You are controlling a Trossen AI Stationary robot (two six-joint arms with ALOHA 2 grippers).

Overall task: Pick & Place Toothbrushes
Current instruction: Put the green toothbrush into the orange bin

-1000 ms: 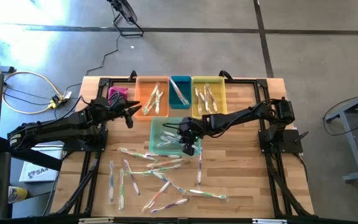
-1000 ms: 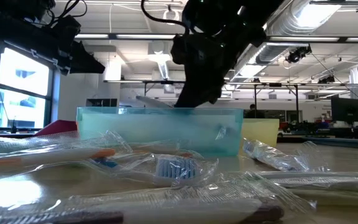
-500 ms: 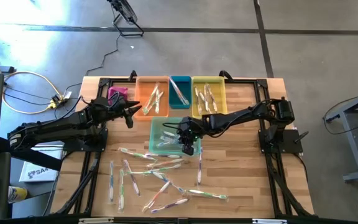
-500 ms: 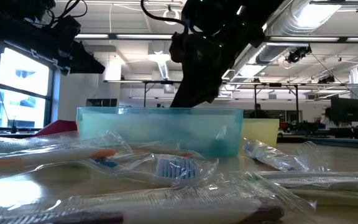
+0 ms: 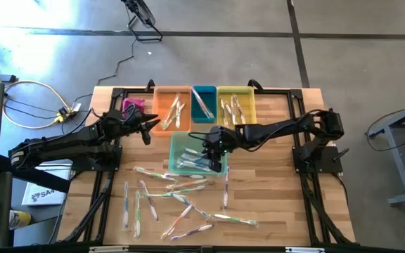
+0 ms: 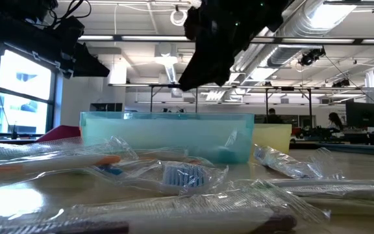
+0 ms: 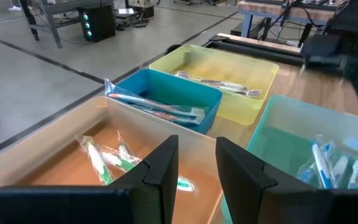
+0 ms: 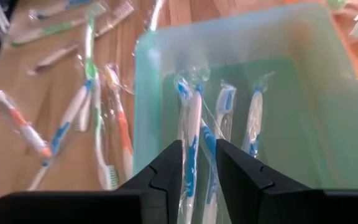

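Many toothbrushes (image 5: 181,188) lie below the right pincer (image 5: 215,153), light, stiff, slippery in wrappers; grip mid-handle. Its fingers stand narrowly apart, empty, above the teal bin (image 5: 176,144).

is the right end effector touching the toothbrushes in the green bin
Apart. The low view shows the right end effector hanging clear above the green bin, with background visible between them.

Right hand (image 5: 215,156) above bin (image 5: 176,143) (toothbrushes (image 5: 192,164) inside)
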